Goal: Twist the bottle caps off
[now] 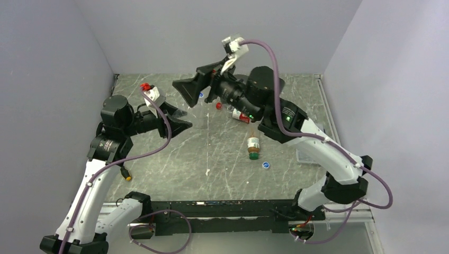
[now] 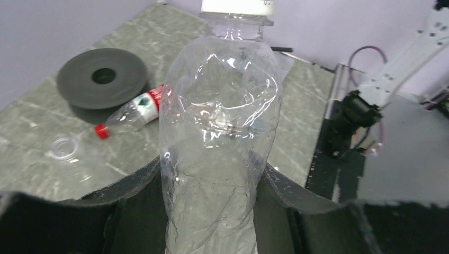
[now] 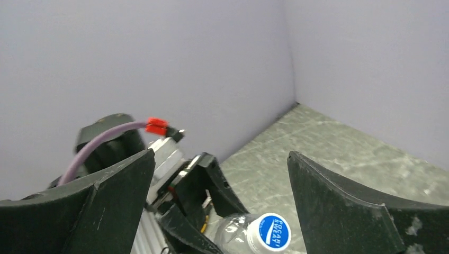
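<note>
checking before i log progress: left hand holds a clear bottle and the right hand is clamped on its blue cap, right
Not quite. The left hand does hold the clear bottle, but the right hand is open, not clamped. The right wrist view shows its fingers spread wide, with the blue cap low between them and touching neither.

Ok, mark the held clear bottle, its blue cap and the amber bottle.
clear bottle [image 2: 219,132], left wrist view, mid body.
blue cap [image 3: 268,232], right wrist view, printed top.
amber bottle [image 1: 253,143], top external view, label.
</note>
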You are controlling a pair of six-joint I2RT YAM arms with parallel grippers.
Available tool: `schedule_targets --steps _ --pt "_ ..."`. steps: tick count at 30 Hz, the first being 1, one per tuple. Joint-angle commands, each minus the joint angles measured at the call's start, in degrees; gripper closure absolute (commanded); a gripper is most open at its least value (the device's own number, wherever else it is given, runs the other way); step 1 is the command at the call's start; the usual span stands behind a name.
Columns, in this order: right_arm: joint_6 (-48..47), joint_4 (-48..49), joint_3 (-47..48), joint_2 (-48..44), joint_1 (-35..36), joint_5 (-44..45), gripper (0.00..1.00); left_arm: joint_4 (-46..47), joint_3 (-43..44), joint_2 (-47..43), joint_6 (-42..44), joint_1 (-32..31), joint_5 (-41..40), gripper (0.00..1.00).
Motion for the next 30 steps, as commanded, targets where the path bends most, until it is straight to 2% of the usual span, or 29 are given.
schedule_targets --steps 1,8,12,15,20,24,27,30 --pt "0.1 -12.0 6.4 5.1 0.5 14.1 0.03 -1.0 1.4 -0.9 7.4 0.1 -8.0 0.58" --pt "2.2 -13.4 7.2 7.3 0.6 15.2 0.14 -0.2 0.9 -1.8 9.8 0.1 -12.6 0.59" --pt "3.9 -13.6 6.7 7.8 0.5 14.3 0.24 0.4 0.9 -2.0 9.7 0.1 -14.1 0.59" --pt "5.3 -12.0 4.7 6.9 0.4 13.6 0.35 1.0 0.7 -2.1 9.3 0.1 -14.3 0.59" --pt "6.7 -6.9 0.1 4.0 0.3 11.8 0.64 1.1 0.5 -2.2 8.8 0.1 -14.1 0.59" --pt "7.4 -5.7 -0.9 3.2 -0.5 9.2 0.82 1.3 0.7 -2.2 8.0 0.1 -13.9 0.59" --pt "7.3 -2.3 -3.6 1.1 -2.0 5.1 0.91 1.6 1.0 -2.3 5.8 0.1 -11.9 0.59" --pt "6.3 3.4 -8.2 -1.9 -4.5 -3.6 0.94 3.3 1.4 -2.5 0.4 0.1 -5.4 0.57"
